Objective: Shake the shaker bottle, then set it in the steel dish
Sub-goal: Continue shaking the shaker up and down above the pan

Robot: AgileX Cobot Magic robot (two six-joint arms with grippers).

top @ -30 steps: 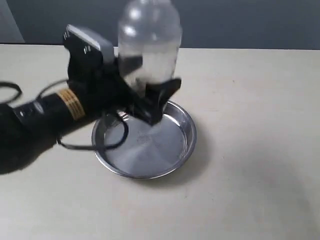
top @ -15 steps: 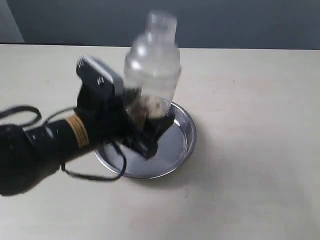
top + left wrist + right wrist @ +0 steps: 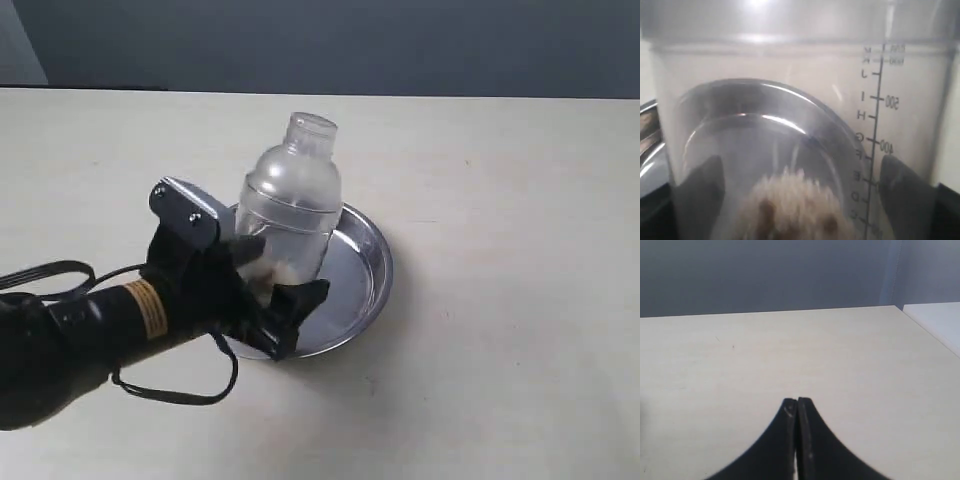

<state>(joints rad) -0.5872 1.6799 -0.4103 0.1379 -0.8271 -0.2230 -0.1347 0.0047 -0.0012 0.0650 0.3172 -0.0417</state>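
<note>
The left gripper (image 3: 276,280) is clamped on the lower part of the shaker bottle (image 3: 291,205), one black finger on each side of its clear wall. The bottle stands over the left part of the steel dish (image 3: 376,268), cap (image 3: 311,133) uppermost and leaning a little toward the far right. The fingers and the wrist hide its base, so I cannot tell whether it rests on the dish floor or hangs just above it. A small heap of brown granules sits at the bottom of the bottle, between the fingers.

In the left wrist view the shaker bottle (image 3: 790,70) fills nearly the whole picture. The fingers (image 3: 700,192) show as dark shapes pressed to its two sides, and the granules (image 3: 790,210) lie low between them. A printed measuring scale (image 3: 881,125) runs up one side (letters and numbers, partly blurred). The curved rim of the steel dish (image 3: 647,150) shows at the edge and, dimly, through the plastic.

The dish sits on the pale table (image 3: 500,200), its right half bare and shiny. A black cable (image 3: 40,272) loops beside the left arm, which carries a yellow band (image 3: 150,307).

The right gripper (image 3: 797,410) is apart from all this — its jaws are pressed together with nothing between them, above bare table (image 3: 790,350).
</note>
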